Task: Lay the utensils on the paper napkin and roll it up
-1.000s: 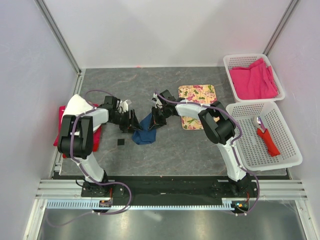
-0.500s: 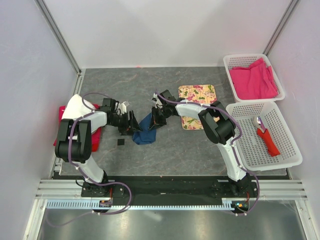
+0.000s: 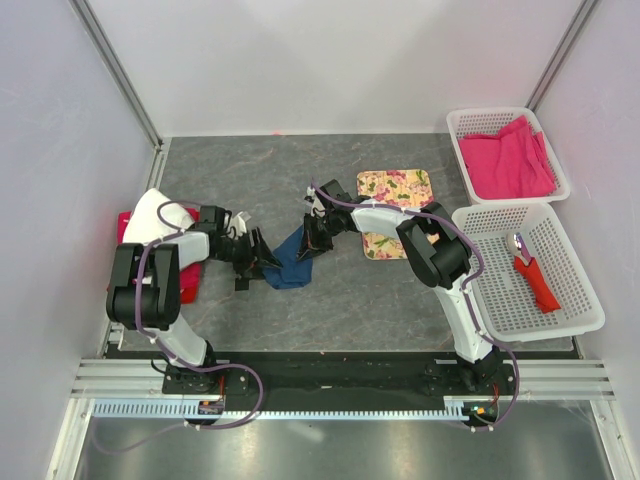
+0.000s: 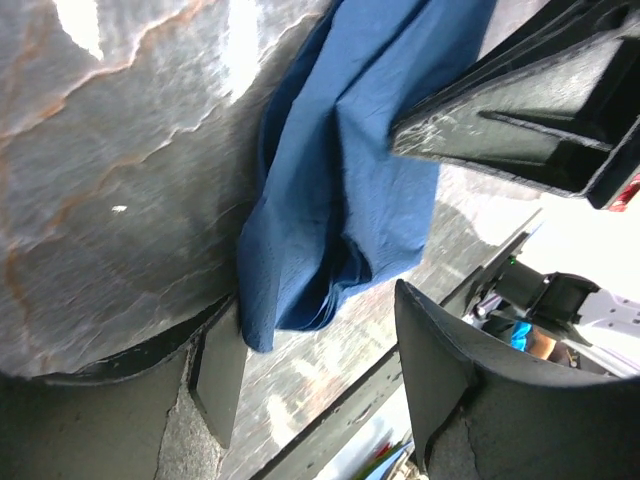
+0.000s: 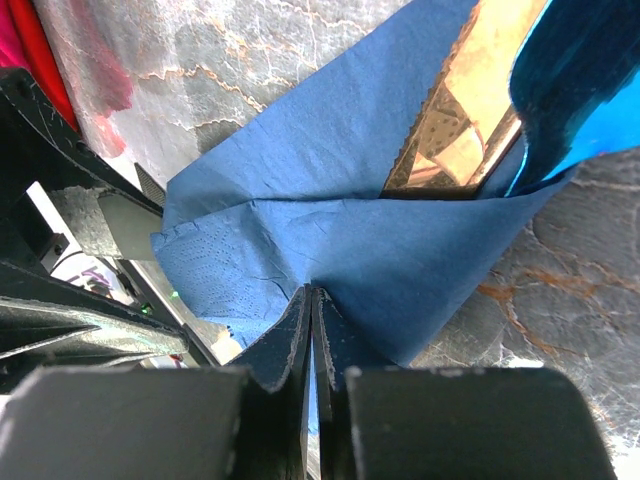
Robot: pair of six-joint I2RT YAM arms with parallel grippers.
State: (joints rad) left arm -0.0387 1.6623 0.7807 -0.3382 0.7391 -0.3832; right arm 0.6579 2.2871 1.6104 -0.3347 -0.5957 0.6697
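**A:** Right gripper (image 5: 310,297), closed flat on a fold of the dark-blue paper napkin (image 5: 330,230). Left gripper (image 4: 315,310), jaws spread wide, straddled the napkin's left end without clamping it.

**B:** Where did the napkin lie?

**A:** About mid-table, slightly toward the left edge, between the two grippers.

**B:** And the utensils?

**A:** Two glossy metal utensils showed at the open mouth of the fold, lying inside the napkin. Whether more lay inside could not be told.

**B:** Progress?

**A:** Judged past loading, since cutlery was in and paper was folded over it. The napkin was a loose, creased bundle rather than a tight roll, so rolling appeared unfinished. The floral-print rectangular mat (image 3: 395,200) lay toward the far right corner. The red-handled tool with round metal head (image 3: 535,278) sat in the white perforated basket (image 3: 590,300) at the right edge. Neither played any part.
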